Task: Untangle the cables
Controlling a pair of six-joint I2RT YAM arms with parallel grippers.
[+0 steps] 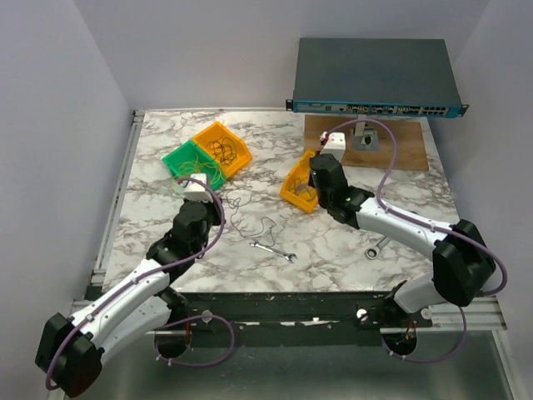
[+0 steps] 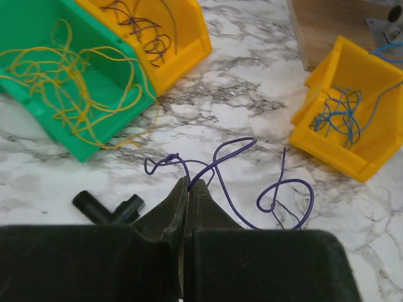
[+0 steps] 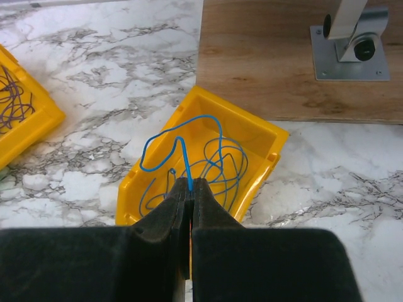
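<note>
My left gripper (image 2: 189, 183) is shut on a thin purple wire (image 2: 234, 150) that loops loosely over the marble ahead of the fingers. In the top view it (image 1: 206, 198) sits just below the green bin (image 1: 176, 158). My right gripper (image 3: 190, 182) is shut on a blue wire (image 3: 181, 139) and holds it over a small yellow bin (image 3: 267, 135) that contains more blue loops. In the top view it (image 1: 310, 177) is at that bin (image 1: 293, 190). Thin strands (image 1: 265, 223) lie on the table between the arms.
A green bin (image 2: 38, 107) holds yellow wires and a yellow bin (image 2: 182, 38) beside it holds dark purple wires. A silver wrench (image 1: 273, 250) lies mid-table, another (image 1: 376, 247) by the right arm. A wooden board (image 1: 404, 150) with a metal bracket and a network switch (image 1: 375, 79) stand at the back.
</note>
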